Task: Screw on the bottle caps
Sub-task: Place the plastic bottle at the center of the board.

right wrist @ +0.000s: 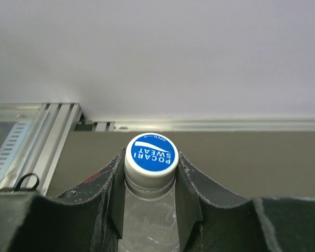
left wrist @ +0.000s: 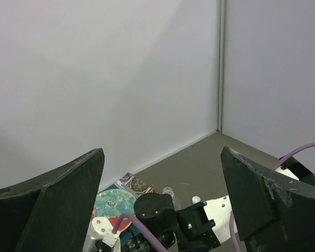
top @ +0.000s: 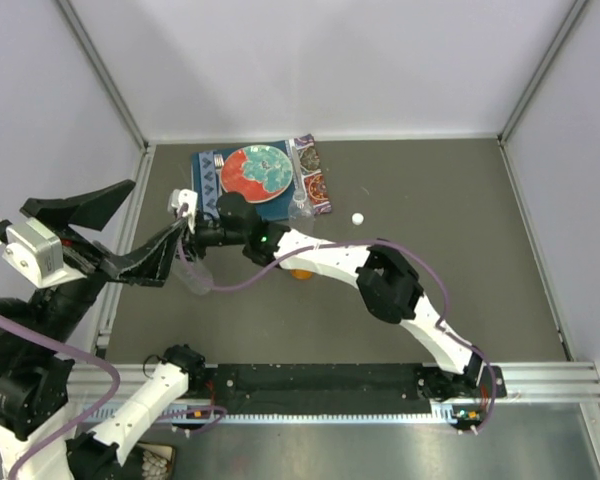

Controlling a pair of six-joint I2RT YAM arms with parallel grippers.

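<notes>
Item one, my right gripper (right wrist: 150, 170): clenched on the blue-topped cap (right wrist: 151, 155) seated on a clear bottle (right wrist: 149, 226) (pads flank the neck too), near-left of the patterned plate (top: 260, 170). Item two, my left gripper (left wrist: 163, 152): splayed wide, holding nothing, farther left of the plate. Item three, loose white cap (top: 357, 218): right of the plate.

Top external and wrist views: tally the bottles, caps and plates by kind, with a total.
Plate: 1
Clear bottles: 2, held bottle, bottle by the plate
Caps: 2, blue-topped cap on the held bottle, loose white cap
Orange item under the right arm, bottle or cap unclear: 1
Total: 6
</notes>
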